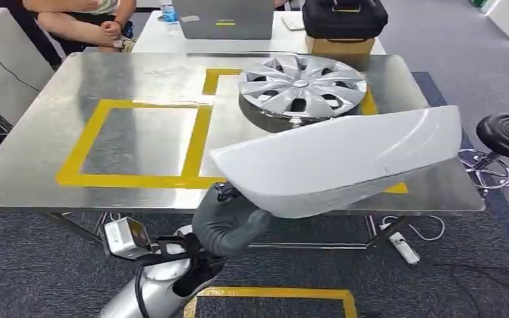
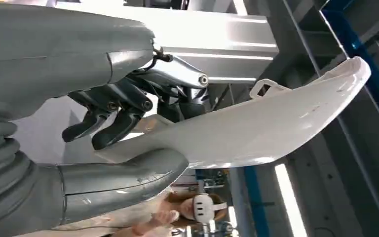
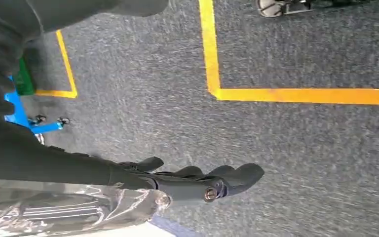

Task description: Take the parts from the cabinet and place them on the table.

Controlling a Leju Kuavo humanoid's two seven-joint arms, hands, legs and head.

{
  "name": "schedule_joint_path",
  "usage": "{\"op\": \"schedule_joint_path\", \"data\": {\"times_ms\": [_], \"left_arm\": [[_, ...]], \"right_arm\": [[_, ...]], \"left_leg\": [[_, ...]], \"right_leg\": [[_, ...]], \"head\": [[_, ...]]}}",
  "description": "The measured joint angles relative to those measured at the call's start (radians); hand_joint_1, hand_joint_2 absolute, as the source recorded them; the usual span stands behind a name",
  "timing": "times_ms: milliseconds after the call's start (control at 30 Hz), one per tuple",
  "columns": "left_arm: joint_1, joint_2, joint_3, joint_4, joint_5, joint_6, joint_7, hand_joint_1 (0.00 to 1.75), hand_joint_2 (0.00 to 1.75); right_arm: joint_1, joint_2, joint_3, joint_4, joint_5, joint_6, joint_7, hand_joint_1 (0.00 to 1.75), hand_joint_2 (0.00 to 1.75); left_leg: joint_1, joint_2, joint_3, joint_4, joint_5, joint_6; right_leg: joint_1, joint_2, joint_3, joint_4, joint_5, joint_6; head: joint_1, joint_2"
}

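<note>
The left hand (image 1: pixel 228 225) gripped one long white panel (image 1: pixel 344 159) by its end, holding it above the table's (image 1: pixel 40 165) near edge. One silver hubcap (image 1: pixel 301 83) lay toward the far edge. The right hand (image 3: pixel 202 182) hung empty, fingers loosely extended.

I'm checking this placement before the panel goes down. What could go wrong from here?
1. The left hand holds the long white panel at one end only, thumb beneath and fingers above, so the free end may sag or twist out of the grasp.
2. The panel hangs close in front of the hubcap already on the table; lowered further forward, it might knock or land on it.
</note>
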Motion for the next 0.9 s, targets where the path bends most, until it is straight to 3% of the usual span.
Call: {"op": "schedule_joint_path", "data": {"times_ms": [100, 167, 200, 267, 300, 333, 400, 467, 500, 533, 600, 667, 733, 800, 833, 867, 900], "left_arm": [[0.000, 0.000, 0.000, 0.000, -0.004, 0.003, 0.000, 1.62, 1.75], [-0.001, 0.000, 0.000, 0.000, -0.016, 0.021, 0.004, 1.62, 1.75], [-0.004, 0.000, -0.001, 0.000, -0.029, 0.037, 0.015, 1.62, 1.75], [-0.009, 0.000, -0.002, 0.006, -0.046, 0.058, 0.033, 1.62, 1.75], [-0.011, 0.000, -0.003, 0.013, -0.059, 0.074, 0.040, 1.62, 1.75], [-0.015, 0.000, -0.003, 0.023, -0.078, 0.100, 0.045, 1.62, 1.75], [-0.035, -0.005, -0.005, 0.052, -0.113, 0.158, 0.058, 1.62, 1.75], [-0.078, -0.018, -0.005, 0.095, -0.134, 0.191, 0.074, 1.62, 1.75], [-0.106, -0.028, -0.005, 0.127, -0.142, 0.197, 0.081, 1.62, 1.75], [-0.130, -0.041, -0.006, 0.151, -0.146, 0.198, 0.082, 1.62, 1.75], [-0.156, -0.052, -0.006, 0.189, -0.149, 0.198, 0.084, 1.62, 1.75], [-0.185, -0.067, -0.006, 0.228, -0.184, 0.218, 0.100, 1.62, 1.75], [-0.240, -0.080, -0.020, 0.281, -0.274, 0.263, 0.128, 1.62, 1.75], [-0.307, -0.087, -0.040, 0.368, -0.349, 0.307, 0.147, 1.62, 1.75], [-0.339, -0.087, -0.052, 0.418, -0.382, 0.354, 0.158, 1.62, 1.75], [-0.373, -0.088, -0.070, 0.471, -0.425, 0.416, 0.176, 1.62, 1.75], [-0.413, -0.091, -0.089, 0.528, -0.466, 0.483, 0.200, 1.62, 1.75]], "right_arm": [[0.001, 0.000, 0.001, 0.000, 0.001, 0.000, 0.000, 0.00, 1.75], [0.002, 0.000, 0.001, 0.000, 0.000, -0.002, 0.000, 0.00, 1.75], [0.000, 0.000, 0.001, 0.000, 0.000, -0.003, 0.000, 0.00, 1.75], [0.000, 0.000, 0.001, 0.000, 0.000, -0.004, 0.000, 0.00, 1.75], [0.001, 0.000, 0.001, 0.000, 0.000, -0.004, 0.002, 0.00, 1.75], [0.002, -0.001, 0.001, 0.000, 0.000, -0.004, 0.003, 0.00, 1.75], [0.001, -0.001, 0.001, 0.000, 0.003, -0.003, 0.003, 0.00, 1.75], [0.001, 0.000, 0.004, 0.000, 0.013, -0.002, 0.003, 0.00, 1.75], [0.000, -0.001, 0.008, 0.000, 0.017, -0.002, 0.002, 0.00, 1.75], [-0.001, -0.001, 0.010, 0.000, 0.019, -0.002, 0.001, 0.00, 1.75], [-0.001, -0.001, 0.013, 0.000, 0.026, 0.002, 0.001, 0.00, 1.75], [-0.001, -0.001, 0.021, 0.000, 0.032, 0.005, 0.002, 0.00, 1.75], [-0.005, -0.001, 0.029, 0.000, 0.051, 0.011, 0.011, 0.00, 1.75], [-0.012, -0.001, 0.039, 0.000, 0.063, 0.016, 0.024, 0.00, 1.75], [-0.014, -0.001, 0.043, 0.000, 0.066, 0.017, 0.030, 0.00, 1.75], [-0.017, -0.001, 0.048, 0.000, 0.069, 0.018, 0.035, 0.00, 1.75], [-0.019, -0.001, 0.051, 0.000, 0.074, 0.020, 0.040, 0.00, 1.75]], "left_leg": [[0.004, -0.001, 0.000, -0.008, 0.007, -0.013], [0.005, 0.000, -0.004, 0.002, -0.007, -0.026], [0.005, 0.002, -0.022, 0.039, -0.036, -0.033], [0.009, 0.002, -0.096, 0.196, -0.113, -0.041], [0.010, 0.002, -0.134, 0.272, -0.139, -0.044], [0.012, 0.003, -0.151, 0.300, -0.137, -0.044], [0.013, 0.004, -0.122, 0.236, -0.075, -0.043], [0.014, 0.006, -0.040, 0.072, 0.007, -0.039], [0.014, 0.008, -0.012, 0.012, 0.013, -0.039], [0.014, 0.004, -0.011, -0.001, 0.006, -0.028], [0.009, 0.003, -0.016, 0.001, 0.008, -0.016], [0.015, 0.004, -0.014, -0.005, 0.015, -0.003], [0.015, 0.004, -0.015, -0.005, 0.015, 0.009], [0.012, 0.004, -0.015, -0.005, 0.015, 0.012], [0.011, 0.004, -0.014, -0.005, 0.015, 0.013], [0.010, 0.004, -0.014, -0.005, 0.015, 0.013], [0.010, 0.003, -0.013, -0.005, 0.014, 0.012]], "right_leg": [[0.004, 0.003, -0.008, 0.002, 0.004, -0.016], [-0.003, 0.002, -0.006, -0.006, 0.011, -0.029], [-0.004, 0.002, -0.006, -0.006, 0.011, -0.034], [-0.004, 0.000, -0.007, -0.006, 0.010, -0.038], [-0.004, -0.001, -0.008, -0.006, 0.010, -0.039], [-0.005, -0.001, -0.008, -0.006, 0.010, -0.039], [-0.005, 0.000, -0.007, -0.005, 0.010, -0.038], [-0.007, 0.001, -0.005, -0.005, 0.011, -0.032], [0.001, 0.001, -0.009, -0.002, 0.010, -0.023], [0.002, 0.002, -0.015, 0.001, 0.011, -0.018], [-0.002, 0.000, -0.014, -0.008, 0.017, -0.006], [-0.005, 0.000, -0.022, -0.003, 0.011, 0.006], [-0.004, -0.001, -0.064, 0.095, -0.048, 0.012], [-0.004, -0.001, -0.143, 0.259, -0.113, 0.015], [-0.004, -0.001, -0.168, 0.306, -0.122, 0.016], [-0.004, -0.001, -0.168, 0.299, -0.104, 0.016], [-0.004, -0.001, -0.145, 0.246, -0.065, 0.015]], "head": [[-0.002, 0.000], [-0.002, 0.000], [-0.009, 0.000], [-0.010, 0.000], [-0.010, 0.000], [-0.010, 0.000], [-0.010, 0.000], [-0.010, 0.000], [-0.013, 0.000], [-0.012, 0.000], [-0.010, 0.000], [-0.010, 0.000], [0.001, 0.000], [0.002, 0.000], [0.001, 0.000], [0.002, 0.000], [0.002, 0.000]]}}
